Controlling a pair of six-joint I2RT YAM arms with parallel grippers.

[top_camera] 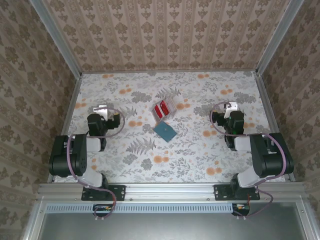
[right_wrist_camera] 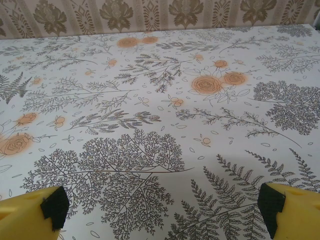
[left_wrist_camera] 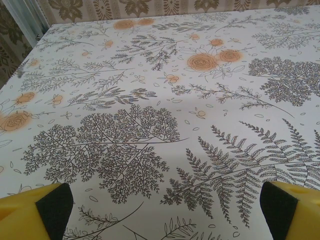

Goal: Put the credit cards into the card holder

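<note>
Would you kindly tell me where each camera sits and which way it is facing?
Top external: above and behind the arms, looking down on table, credit cards, card holder; both arms, left gripper, right gripper show.
Left wrist: on the left arm, low, facing across the table to the far wall; open yellow fingers.
Right wrist: same on the right arm; open yellow fingers.
Both wrist views share the floral table and far wall.

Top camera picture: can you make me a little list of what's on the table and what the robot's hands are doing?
table: flower and fern pattern
credit cards: red, lying together mid-table
card holder: teal, flat, looks closed, just nearer than the cards
left gripper: open, empty, left of the cards
right gripper: open, empty, right of the cards
job done: no, cards are outside the holder
</note>
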